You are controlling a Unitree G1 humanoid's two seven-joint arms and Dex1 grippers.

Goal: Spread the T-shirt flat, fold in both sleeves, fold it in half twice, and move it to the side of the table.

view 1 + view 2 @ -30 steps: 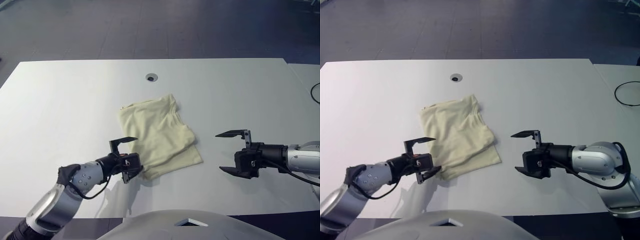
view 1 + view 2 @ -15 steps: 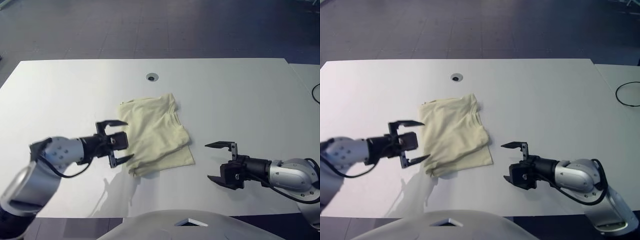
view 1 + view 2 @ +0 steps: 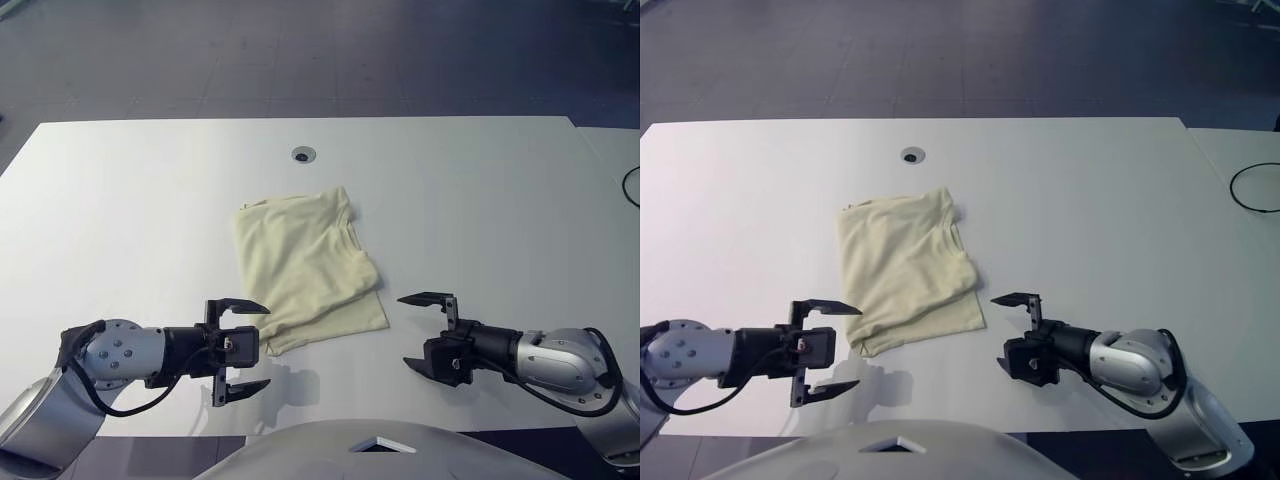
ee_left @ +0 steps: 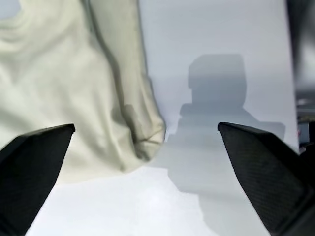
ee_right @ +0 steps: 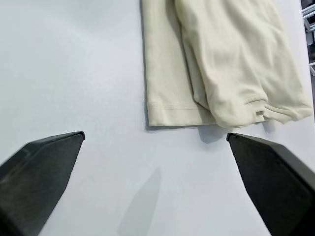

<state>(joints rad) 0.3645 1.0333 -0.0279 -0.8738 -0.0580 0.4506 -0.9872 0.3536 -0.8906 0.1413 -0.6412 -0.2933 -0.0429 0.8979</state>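
- Pale yellow cotton, the T-shirt (image 3: 305, 275) lies folded into a compact, slightly skewed bundle near the middle of the white table (image 3: 480, 180). Nothing touches it.
- The left gripper (image 3: 262, 346) hovers just off the shirt's near left corner, fingers spread wide and empty.
- The right gripper (image 3: 404, 331) sits low over the table near the shirt's near right corner, jaws likewise apart and holding nothing.
- The folding looks finished, so what probably remains is moving the bundle to the table's side.
- The main risk is that the layers do not line up. At the near edge the upper fold bulges and sits uneven on the flat layer beneath. A pinch that catches only the top layer would peel the bundle open.
- Pulling from one corner alone would likely swing the shirt round and shear the folds apart.
- A low approach could scrape the fingertips on the tabletop or push the hem into a wrinkle.
- The small round hole (image 3: 303, 154) beyond the far edge could snag cloth pushed that way.
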